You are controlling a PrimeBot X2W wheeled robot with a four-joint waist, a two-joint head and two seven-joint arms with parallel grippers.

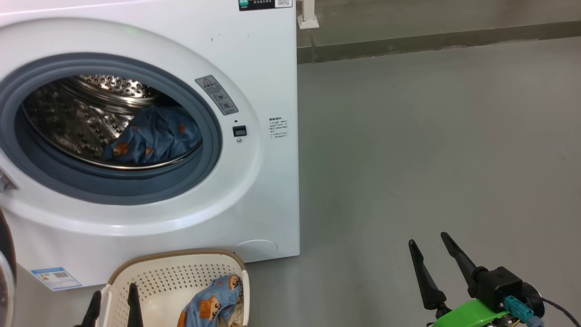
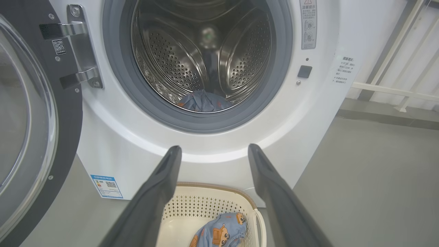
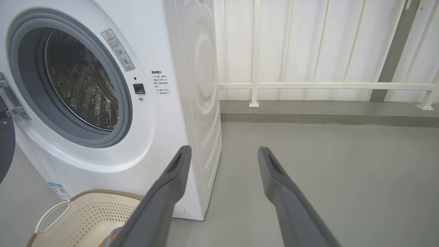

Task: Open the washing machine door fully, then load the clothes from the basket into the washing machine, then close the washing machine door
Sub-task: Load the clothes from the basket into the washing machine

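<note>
Left claw [image 2: 214, 147] and right claw [image 1: 427, 239] gape empty — washing machine door [image 2: 68, 130] cut off by the frame edge — clothes [image 1: 213, 302] partly cropped in basket [image 1: 172, 272].

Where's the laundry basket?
The cream perforated plastic basket sits on the floor at the head view's lower left, right before the white washing machine.

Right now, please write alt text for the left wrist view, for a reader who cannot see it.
The washing machine stands with its door open at the left edge, and a blue garment lies in the steel drum. Below, the open left gripper hangs above a cream basket holding another blue printed garment.
</note>
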